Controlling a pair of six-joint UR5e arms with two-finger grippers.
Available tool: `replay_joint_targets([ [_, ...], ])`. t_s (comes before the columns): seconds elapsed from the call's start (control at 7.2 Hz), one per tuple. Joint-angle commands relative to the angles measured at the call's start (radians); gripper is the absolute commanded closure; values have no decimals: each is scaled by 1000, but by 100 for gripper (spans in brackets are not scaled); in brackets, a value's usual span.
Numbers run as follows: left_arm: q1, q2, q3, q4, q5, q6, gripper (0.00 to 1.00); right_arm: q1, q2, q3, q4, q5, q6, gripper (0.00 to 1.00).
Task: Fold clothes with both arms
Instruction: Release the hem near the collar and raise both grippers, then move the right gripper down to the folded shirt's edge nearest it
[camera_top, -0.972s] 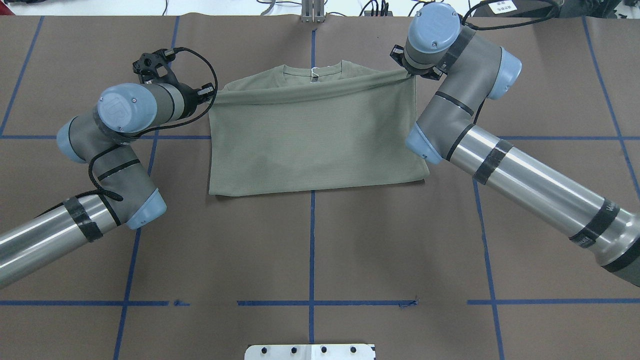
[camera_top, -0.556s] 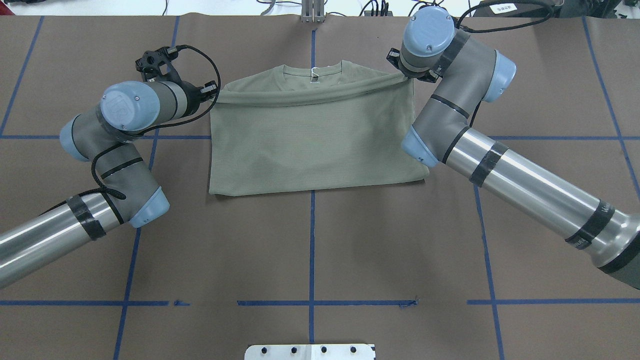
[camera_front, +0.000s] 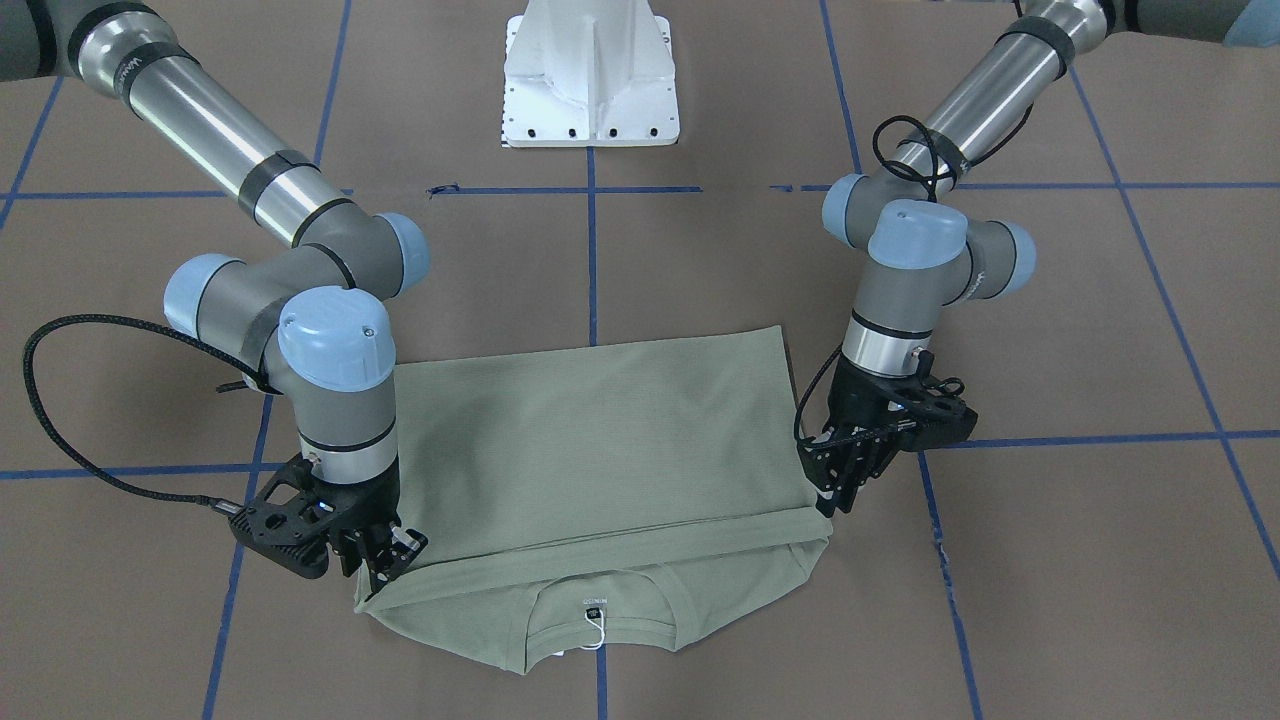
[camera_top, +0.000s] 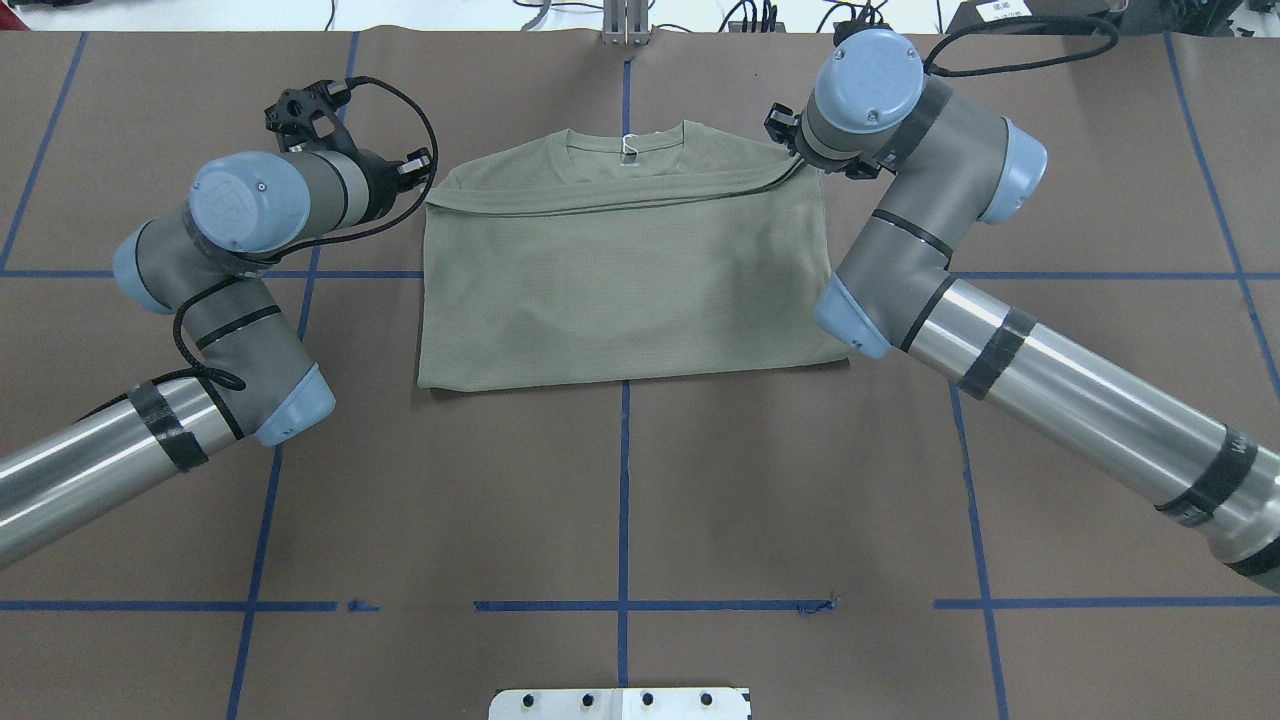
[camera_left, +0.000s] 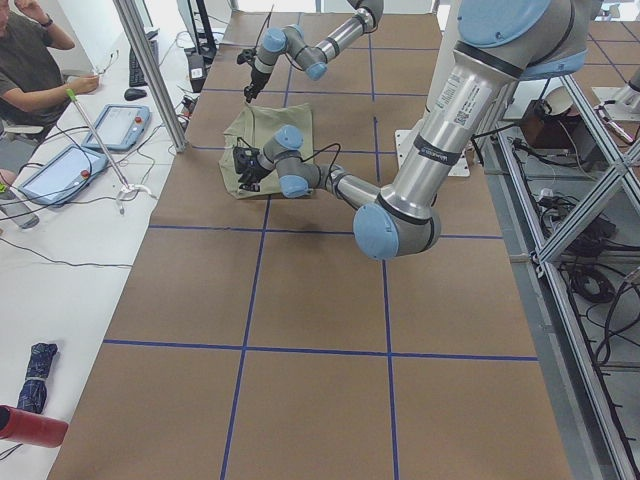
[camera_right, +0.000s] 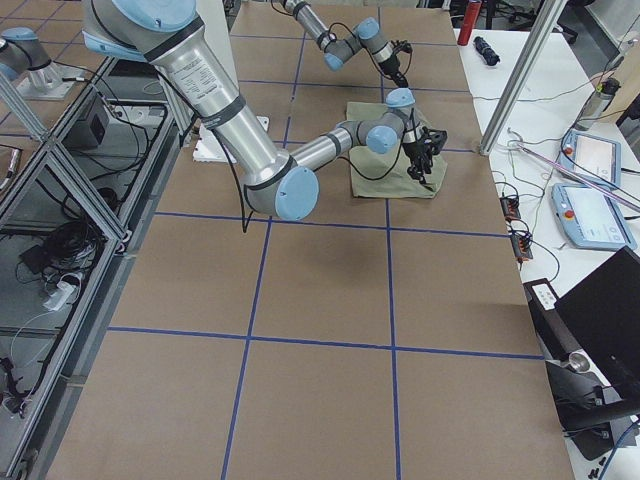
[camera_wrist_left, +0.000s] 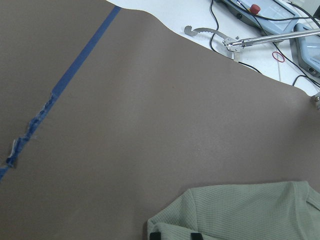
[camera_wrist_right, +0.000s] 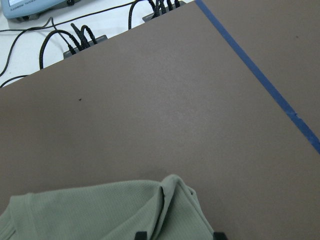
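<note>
The sage-green shirt (camera_top: 620, 290) lies on the brown table, folded in half, its lower edge brought up just short of the collar and white hang tag (camera_top: 629, 148). My left gripper (camera_top: 418, 185) stands at the fold's left end, on the right in the front-facing view (camera_front: 832, 500). My right gripper (camera_top: 797, 155) stands at the right end, on the left in that view (camera_front: 388, 565). In both wrist views the fingertips (camera_wrist_left: 155, 235) (camera_wrist_right: 141, 234) stand apart, with shirt fabric (camera_wrist_left: 240, 210) (camera_wrist_right: 100, 210) between them, creased up in a ridge at the right gripper. Both grippers look open.
The white pedestal base (camera_front: 590, 80) sits at the robot's side of the table. Blue tape lines (camera_top: 624, 500) cross the brown cover. Beyond the far edge lie cables and tablets (camera_wrist_left: 240, 42). An operator (camera_left: 30, 60) sits at that side.
The folded edge hung sagging between the two grippers; now it lies flatter on the shirt. Both wrists shifted slightly, the right one inward.
</note>
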Motion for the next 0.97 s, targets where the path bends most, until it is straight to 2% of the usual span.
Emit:
replay_joint_targets([
  [0.0, -10, -5, -1, -5, -4, -1, 68, -18, -193, 254, -2, 58, 8, 32],
  [0.14, -10, -5, -6, -3, -6, -4, 68, -32, -278, 335, 1, 58, 37, 29],
  [0.28, -10, -5, -8, -3, -6, -7, 68, -74, -327, 361, 4, 48, 150, 28],
  [0.42, -10, -3, -12, -2, -8, -7, 67, -122, -328, 365, 4, 14, 256, 28],
  [0.83, -10, 0, -12, 3, -8, -6, 67, -170, -341, 387, 4, -11, 314, 28],
])
